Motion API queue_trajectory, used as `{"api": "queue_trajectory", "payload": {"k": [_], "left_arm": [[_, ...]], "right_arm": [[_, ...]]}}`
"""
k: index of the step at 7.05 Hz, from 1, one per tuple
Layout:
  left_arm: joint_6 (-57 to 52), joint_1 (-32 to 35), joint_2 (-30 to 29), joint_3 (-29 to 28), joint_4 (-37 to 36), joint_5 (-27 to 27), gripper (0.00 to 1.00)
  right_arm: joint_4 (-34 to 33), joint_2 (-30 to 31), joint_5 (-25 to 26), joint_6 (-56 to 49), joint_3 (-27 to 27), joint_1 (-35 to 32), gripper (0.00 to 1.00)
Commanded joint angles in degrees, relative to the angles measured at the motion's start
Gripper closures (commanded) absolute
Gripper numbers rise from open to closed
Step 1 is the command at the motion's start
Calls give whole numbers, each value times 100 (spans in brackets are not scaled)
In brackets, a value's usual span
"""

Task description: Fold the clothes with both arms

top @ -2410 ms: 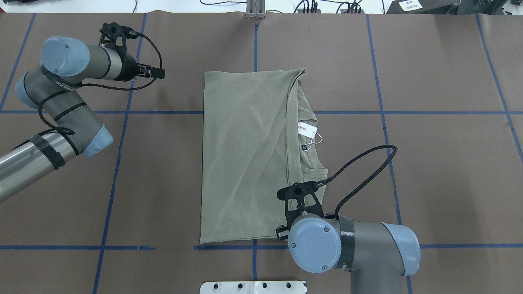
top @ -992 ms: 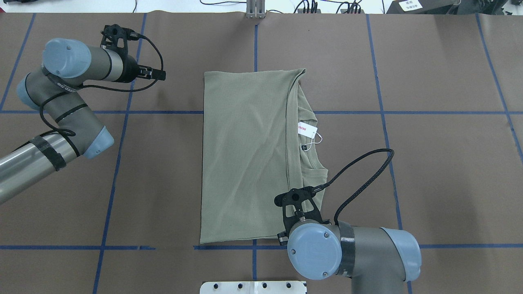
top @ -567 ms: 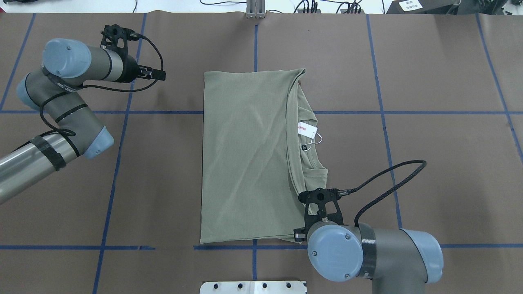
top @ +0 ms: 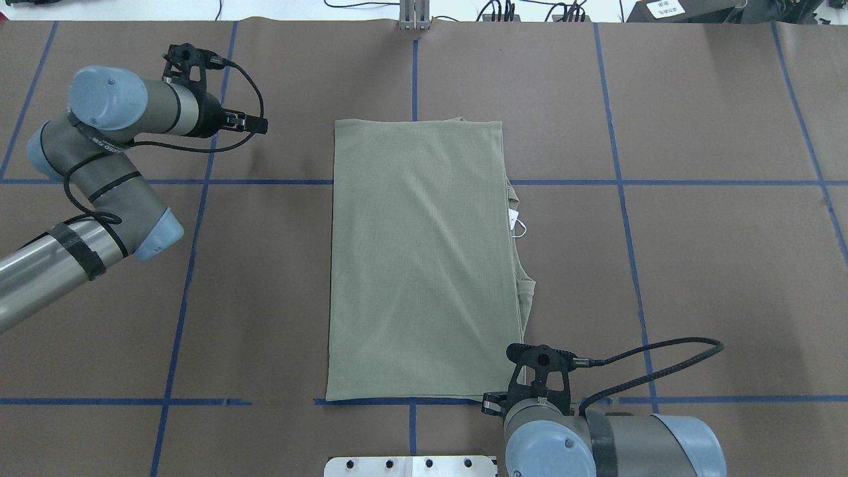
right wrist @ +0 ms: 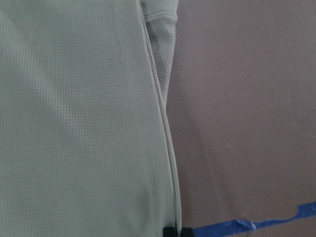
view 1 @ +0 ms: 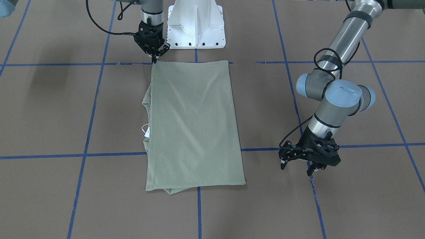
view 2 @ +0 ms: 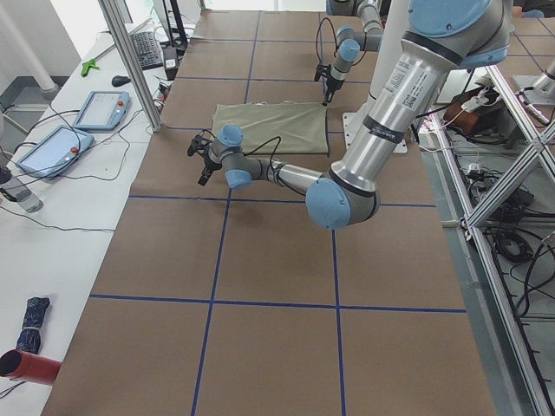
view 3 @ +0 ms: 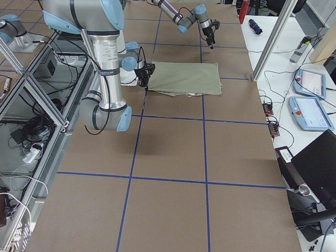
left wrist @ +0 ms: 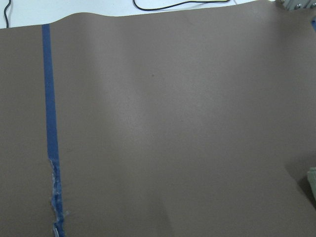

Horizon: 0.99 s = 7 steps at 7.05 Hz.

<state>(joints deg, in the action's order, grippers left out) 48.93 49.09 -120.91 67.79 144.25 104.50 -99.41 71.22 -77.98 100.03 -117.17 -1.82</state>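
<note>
The olive-green shirt (top: 424,258) lies flat in the middle of the table, folded into a tall rectangle. Its top layer covers most of the collar, and only a sliver of the white hang tag (top: 514,218) peeks out on the right. My right gripper (view 1: 155,59) stands at the shirt's (view 1: 192,122) corner nearest the robot base, fingers pinched together on the cloth edge. In the right wrist view, black fingertips (right wrist: 173,231) sit at that edge. My left gripper (view 1: 296,170) hovers open and empty over bare table, well apart from the shirt.
Brown paper with blue tape lines (top: 623,199) covers the table. The white pedestal base (view 1: 196,23) stands just behind the shirt's near edge. A metal post (top: 415,14) and cables line the far edge. Tablets (view 2: 102,108) lie off the table.
My right gripper has moved right and back toward the base, drawing the top layer over the collar and most of the tag. The left arm has barely moved.
</note>
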Motion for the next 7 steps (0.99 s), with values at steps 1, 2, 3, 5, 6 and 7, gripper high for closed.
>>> {"api": "queue_trajectory", "payload": {"k": [1,2,3,5,6,7], "left_arm": [[98,-14,32,6,173,0,0],[151,-14,32,58,174,44,0],[526,-23,32,224,130,61,0],[1510,-555,546,1273,69,35,0],[2019,-889,1116,2159,60,9,0],[2616,-1319,1722,3152,-123,-52,0]], "right_arm": [[1,-73,134,61,-43,50,0],[201,-100,125,26,-173,-124,0],[1212,48,125,-27,-157,-239,0],[3138,793,273,86,-210,-302,0],[4009,1240,510,87,-201,-302,0],[4539,1654,590,226,-210,-310,0]]}}
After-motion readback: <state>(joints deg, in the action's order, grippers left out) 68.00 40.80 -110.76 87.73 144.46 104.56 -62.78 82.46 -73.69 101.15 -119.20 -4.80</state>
